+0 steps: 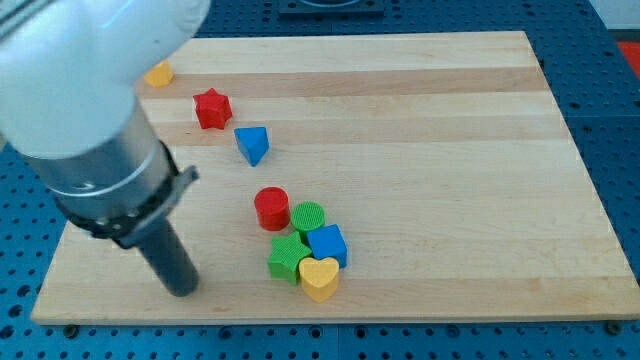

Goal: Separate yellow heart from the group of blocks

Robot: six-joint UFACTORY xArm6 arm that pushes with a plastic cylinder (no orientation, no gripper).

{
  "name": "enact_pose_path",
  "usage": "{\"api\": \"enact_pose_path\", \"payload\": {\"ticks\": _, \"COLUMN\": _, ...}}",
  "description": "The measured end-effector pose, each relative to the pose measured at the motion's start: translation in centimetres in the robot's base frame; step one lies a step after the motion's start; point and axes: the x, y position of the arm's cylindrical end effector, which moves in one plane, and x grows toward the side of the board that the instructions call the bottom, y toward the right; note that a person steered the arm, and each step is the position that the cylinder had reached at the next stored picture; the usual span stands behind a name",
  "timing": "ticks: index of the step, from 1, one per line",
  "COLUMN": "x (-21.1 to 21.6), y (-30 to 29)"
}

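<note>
Not yet done: the yellow heart [319, 279] touches the green star [288, 259] and blue cube [328, 243] at the table's [450, 150] bottom (tightly clustered). My tip [181, 290] stands left, apart.

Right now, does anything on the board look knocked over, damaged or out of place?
Nothing stands out. The yellow heart sits against the green star and blue cube; my tip rests at their left, apart.

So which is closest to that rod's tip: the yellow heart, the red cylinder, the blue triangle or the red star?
From my tip, at the view's lower left:
1. Yellow heart, bottom of the cluster.
2. Red cylinder, cluster's top.
3. Blue triangle, higher up.
4. Red star, upper left.
</note>
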Motion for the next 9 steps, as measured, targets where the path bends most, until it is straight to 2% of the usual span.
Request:
{"api": "enact_pose_path", "payload": {"ticks": 2, "x": 0.4, "y": 2.0}}
{"api": "enact_pose_path", "payload": {"ticks": 3, "x": 0.7, "y": 6.0}}
{"api": "enact_pose_path", "payload": {"ticks": 4, "x": 0.7, "y": 6.1}}
{"api": "enact_pose_path", "payload": {"ticks": 9, "x": -0.1, "y": 15.5}}
